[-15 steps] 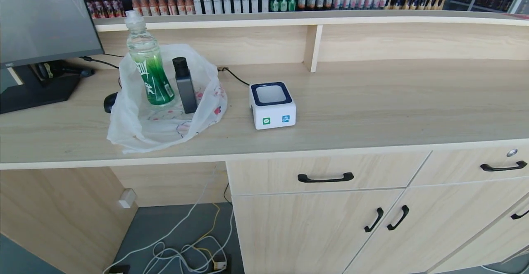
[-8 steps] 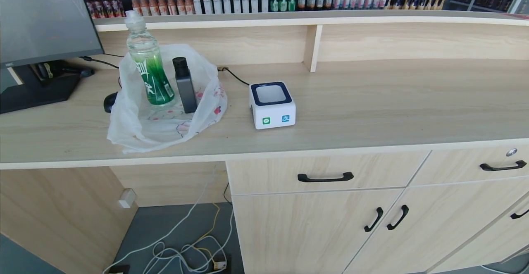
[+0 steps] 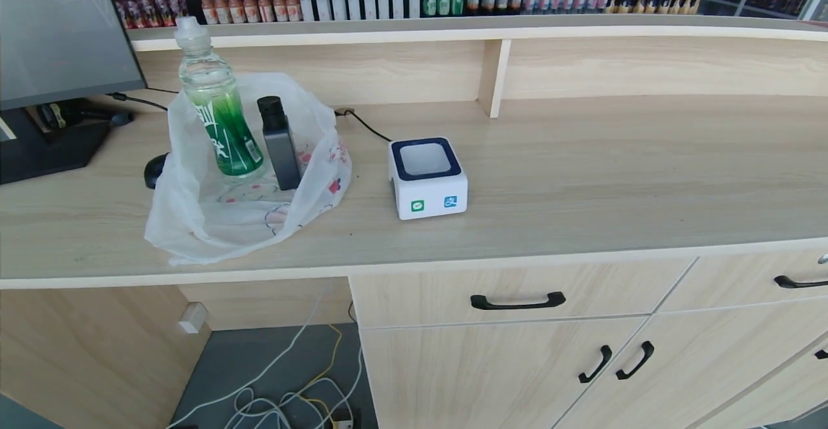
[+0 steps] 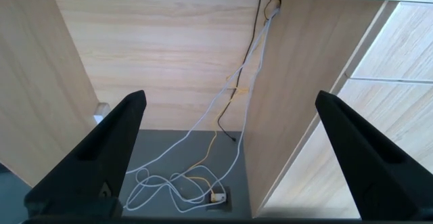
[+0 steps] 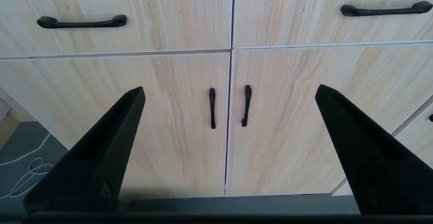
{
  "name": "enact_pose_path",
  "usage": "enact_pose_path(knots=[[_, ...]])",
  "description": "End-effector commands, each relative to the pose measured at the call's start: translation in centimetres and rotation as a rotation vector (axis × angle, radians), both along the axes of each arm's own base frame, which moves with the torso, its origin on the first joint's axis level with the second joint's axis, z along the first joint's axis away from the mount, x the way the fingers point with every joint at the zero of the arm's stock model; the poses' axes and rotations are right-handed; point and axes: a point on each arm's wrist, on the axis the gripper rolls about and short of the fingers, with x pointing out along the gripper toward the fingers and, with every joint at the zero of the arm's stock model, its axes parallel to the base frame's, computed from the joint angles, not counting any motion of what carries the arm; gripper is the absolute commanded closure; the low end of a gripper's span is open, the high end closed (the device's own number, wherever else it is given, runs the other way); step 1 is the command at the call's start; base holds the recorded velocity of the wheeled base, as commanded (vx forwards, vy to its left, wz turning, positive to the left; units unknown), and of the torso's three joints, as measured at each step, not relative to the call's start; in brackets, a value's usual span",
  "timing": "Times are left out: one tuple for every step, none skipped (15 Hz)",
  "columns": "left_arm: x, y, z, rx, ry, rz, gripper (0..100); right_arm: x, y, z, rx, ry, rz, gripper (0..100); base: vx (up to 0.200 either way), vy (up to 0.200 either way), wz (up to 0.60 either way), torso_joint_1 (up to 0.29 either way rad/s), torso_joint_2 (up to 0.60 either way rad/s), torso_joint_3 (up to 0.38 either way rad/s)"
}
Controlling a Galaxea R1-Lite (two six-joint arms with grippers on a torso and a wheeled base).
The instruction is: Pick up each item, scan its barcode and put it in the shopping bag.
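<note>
While left gripper (image 4: 230, 99) gapes below counter (image 3: 582, 176), green btl (image 3: 217, 125) stands bagged.

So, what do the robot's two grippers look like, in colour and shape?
The left gripper and the right gripper look alike: each has two matt black fingers, broad at the base and narrowing to the tip. No markings show on them.

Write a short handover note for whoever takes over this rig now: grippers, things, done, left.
Left gripper: jaws open, empty, low before the cables under the counter.
Right gripper: jaws open, empty, before the cabinet doors.
Green bottle and dark bottle stand in the shopping bag; scanner beside it on the counter.
Done: both bagged.
Left: probably nothing; scanning cannot be confirmed.
</note>
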Motion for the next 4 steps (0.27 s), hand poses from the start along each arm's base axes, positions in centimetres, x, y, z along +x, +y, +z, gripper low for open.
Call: enact_pose_path(knots=[[0.0,0.0,0.01,0.0,-0.001,0.0,0,0.01,0.0,0.01,0.001,0.001,0.001,0,0.0,0.0,0.0,0.0,0.0,0.0],[0.0,0.0,0.01,0.0,-0.001,0.0,0,0.01,0.0,0.01,0.001,0.001,0.001,0,0.0,0.0,0.0,0.0,0.0,0.0],[0.0,0.0,0.01,0.0,-0.001,0.0,0,0.01,0.0,0.01,0.001,0.001,0.001,0,0.0,0.0,0.0,0.0,0.0,0.0],[0.0,0.0,0.01,0.0,-0.001,0.0,0,0.01,0.0,0.01,0.001,0.001,0.001,0,0.0,0.0,0.0,0.0,0.0,0.0]])
